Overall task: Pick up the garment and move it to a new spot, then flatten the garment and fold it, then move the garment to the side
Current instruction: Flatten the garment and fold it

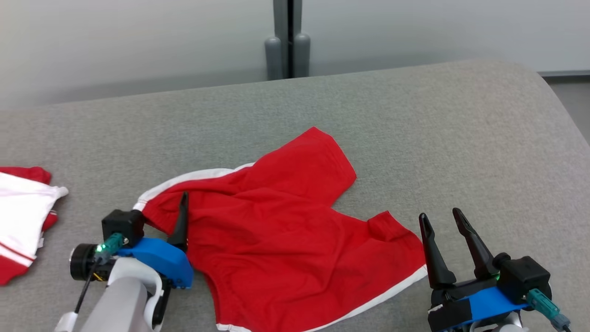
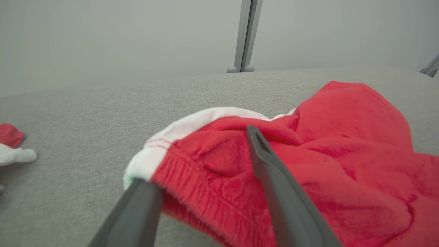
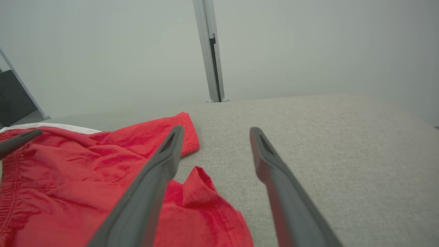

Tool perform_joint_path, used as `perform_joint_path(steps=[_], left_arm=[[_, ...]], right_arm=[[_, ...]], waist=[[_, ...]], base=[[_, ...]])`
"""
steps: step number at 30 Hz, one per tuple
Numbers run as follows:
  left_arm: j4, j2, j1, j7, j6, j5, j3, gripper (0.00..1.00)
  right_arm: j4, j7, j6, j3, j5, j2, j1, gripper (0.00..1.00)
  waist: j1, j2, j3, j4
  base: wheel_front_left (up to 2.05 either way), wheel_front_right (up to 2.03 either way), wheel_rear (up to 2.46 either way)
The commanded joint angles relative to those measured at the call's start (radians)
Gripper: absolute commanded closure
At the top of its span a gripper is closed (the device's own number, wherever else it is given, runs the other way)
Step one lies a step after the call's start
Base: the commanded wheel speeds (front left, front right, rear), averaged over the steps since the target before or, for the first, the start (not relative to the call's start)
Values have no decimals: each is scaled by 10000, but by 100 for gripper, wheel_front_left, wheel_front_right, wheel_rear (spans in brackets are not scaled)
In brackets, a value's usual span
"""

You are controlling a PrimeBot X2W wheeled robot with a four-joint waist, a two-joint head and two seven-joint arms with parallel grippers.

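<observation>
The garment [image 1: 286,221] is a pair of red shorts with white trim, lying crumpled on the grey padded surface [image 1: 415,138]. My left gripper [image 1: 170,207] is at its waistband corner, jaws open. In the left wrist view the left gripper [image 2: 197,157] has one finger on top of the red cloth [image 2: 343,137] and the other at the white edge, with the waistband loose between them. My right gripper [image 1: 440,214] stands open just right of the nearer leg hem, touching nothing. In the right wrist view the right gripper [image 3: 216,129] sits beside the garment [image 3: 68,171].
A second red and white garment [image 1: 20,216] lies at the surface's left edge, also seen in the left wrist view [image 2: 10,144]. A grey post [image 1: 288,41] stands behind the surface against a pale wall. Bare grey surface stretches to the far side and right.
</observation>
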Motion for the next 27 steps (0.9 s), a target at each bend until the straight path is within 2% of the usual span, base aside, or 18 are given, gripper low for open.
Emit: perform_joint_path(steps=[1, 10, 15, 27], left_arm=[[-67, -32, 157, -29, -46, 54, 18, 0], [-780, -521, 1374, -29, -253, 415, 61, 0], [-1615, -541, 2074, -29, -249, 614, 470, 0], [-4755, -575, 3663, -29, 182, 1755, 2018, 0]], right_arm=[[0, -7, 5, -6, 21, -17, 74, 0], [126, -7, 5, -74, -75, -19, 361, 0], [150, -7, 5, -105, -101, -19, 533, 0], [232, -7, 5, -335, -259, -22, 977, 0]], waist=[[0, 1, -33, 61], [0, 1, -585, 836], [0, 1, -905, 1190], [0, 1, -1604, 1649]], base=[[0, 0, 0], [0, 0, 0], [0, 0, 0], [0, 0, 0]])
